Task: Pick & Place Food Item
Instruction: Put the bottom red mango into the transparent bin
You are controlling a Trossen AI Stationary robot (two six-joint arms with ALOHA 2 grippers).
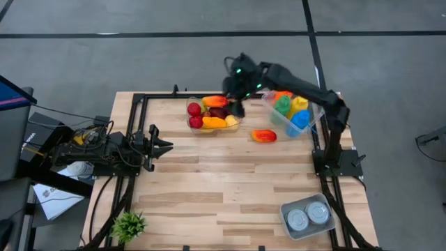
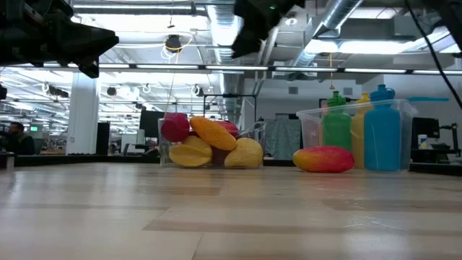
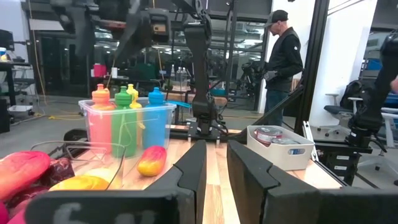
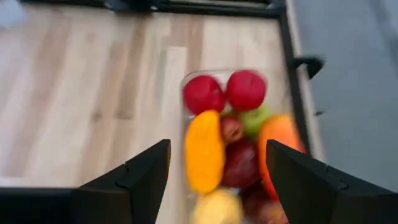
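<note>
Hovering above a clear fruit container [image 1: 214, 114] at about twelve o'clock on the wooden table [image 1: 223, 188], the right gripper [image 1: 237, 89] is seen with its fingers spread wide and nothing between them. Inside the container, red apples [image 4: 225, 91], a long orange-yellow fruit [image 4: 203, 150] and other red, green and yellow pieces are piled together. A red-and-yellow mango [image 1: 264, 136] is left lying on the bare wood at about one o'clock, just beside a clear bin of coloured bottles [image 1: 295, 111] and apart from the fruit container. The left gripper [image 1: 162, 146] is parked at nine o'clock, its fingers held close together with a narrow gap and nothing pinched. A tray of tins [image 1: 309, 217] is placed at about four o'clock, and a small green plant [image 1: 129, 225] at seven o'clock.
</note>
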